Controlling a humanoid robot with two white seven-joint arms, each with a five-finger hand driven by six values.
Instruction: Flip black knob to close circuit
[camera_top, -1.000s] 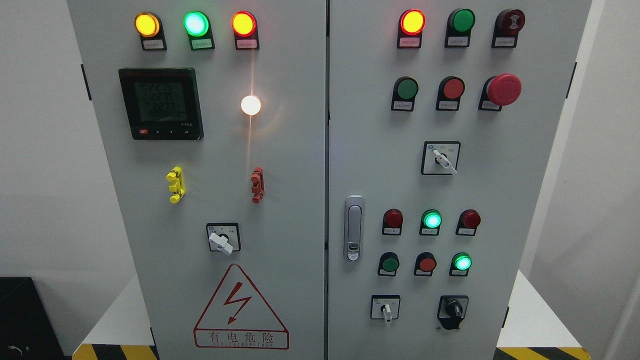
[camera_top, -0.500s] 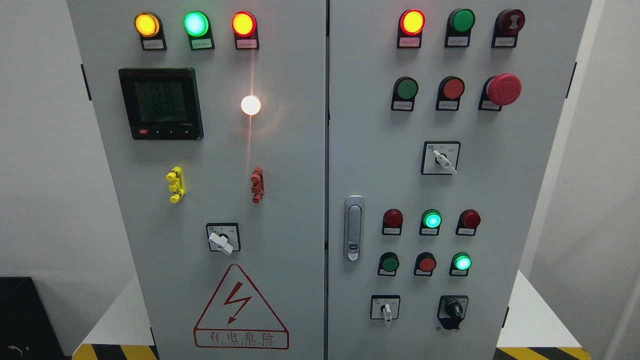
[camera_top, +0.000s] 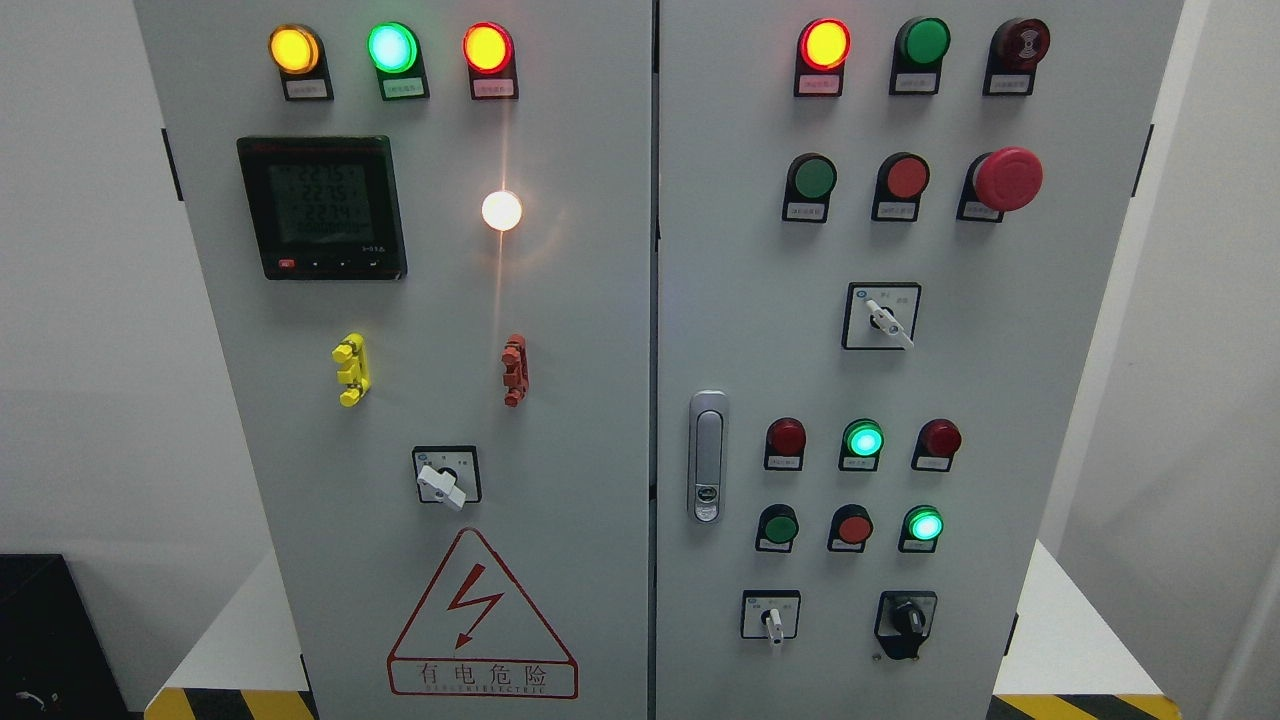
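No robot hand is seen, so its state cannot be told; the small black rigid plastic rotary knob (camera_top: 908, 619), low on the grey cabinet's right door (camera_top: 1000, 400), is judged stiff and best pinched across its raised rib.

Near the bottom edge of the cabinet's left door (camera_top: 560, 400), a red warning triangle (camera_top: 482, 612) with a lightning bolt carries the characters 有电危险 in a box along its base; the smaller line beneath is too fine to read. The meter (camera_top: 322, 207) near the door's upper left corner shows rows of digits, blurred. The small tags under the lamps and switches are unreadable.
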